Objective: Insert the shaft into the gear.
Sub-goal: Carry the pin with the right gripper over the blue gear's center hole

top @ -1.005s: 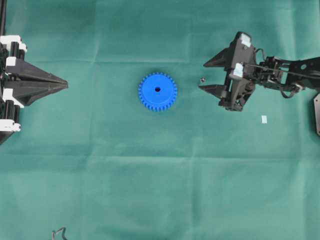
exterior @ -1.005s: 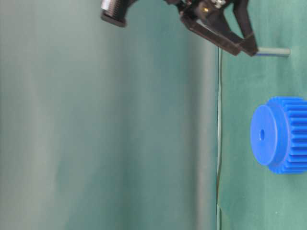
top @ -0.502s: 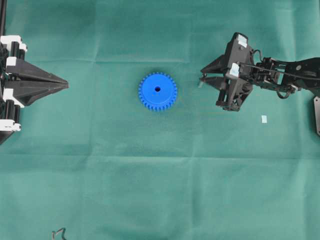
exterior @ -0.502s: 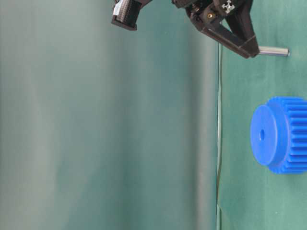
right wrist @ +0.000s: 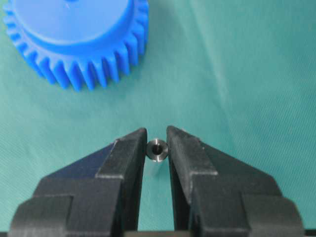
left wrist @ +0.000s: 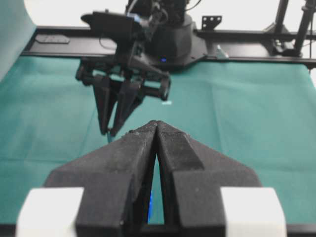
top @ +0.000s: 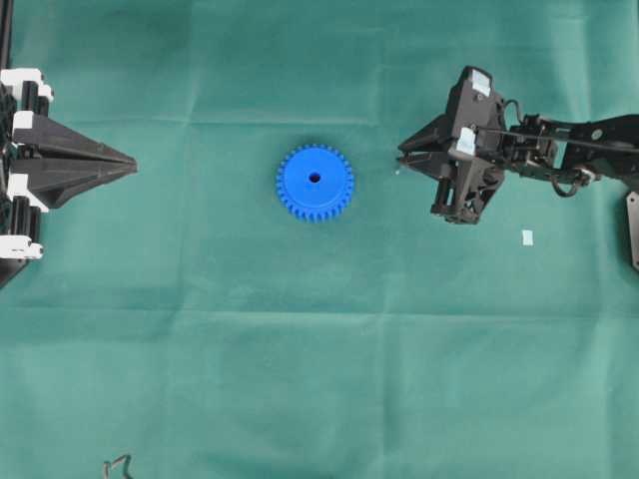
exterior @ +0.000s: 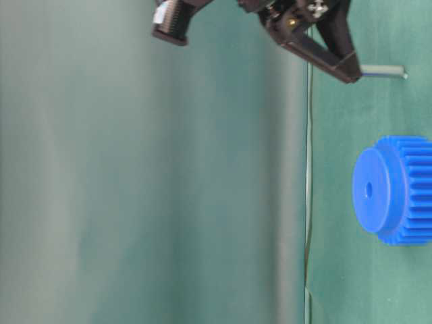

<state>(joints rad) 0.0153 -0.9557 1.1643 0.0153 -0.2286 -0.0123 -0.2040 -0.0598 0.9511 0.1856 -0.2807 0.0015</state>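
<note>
right tool (right wrist: 157,143) | was open, now clamped on shaft (right wrist: 157,149)

Bright even light, faint shadows, sharp overhead view, soft blur in table-level view

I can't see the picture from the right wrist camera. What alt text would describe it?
The right gripper is closed on a small silvery metal pin, seen end-on between its two black fingers. Beyond it a blue toothed gear lies on green cloth, apart from the pin.
</note>
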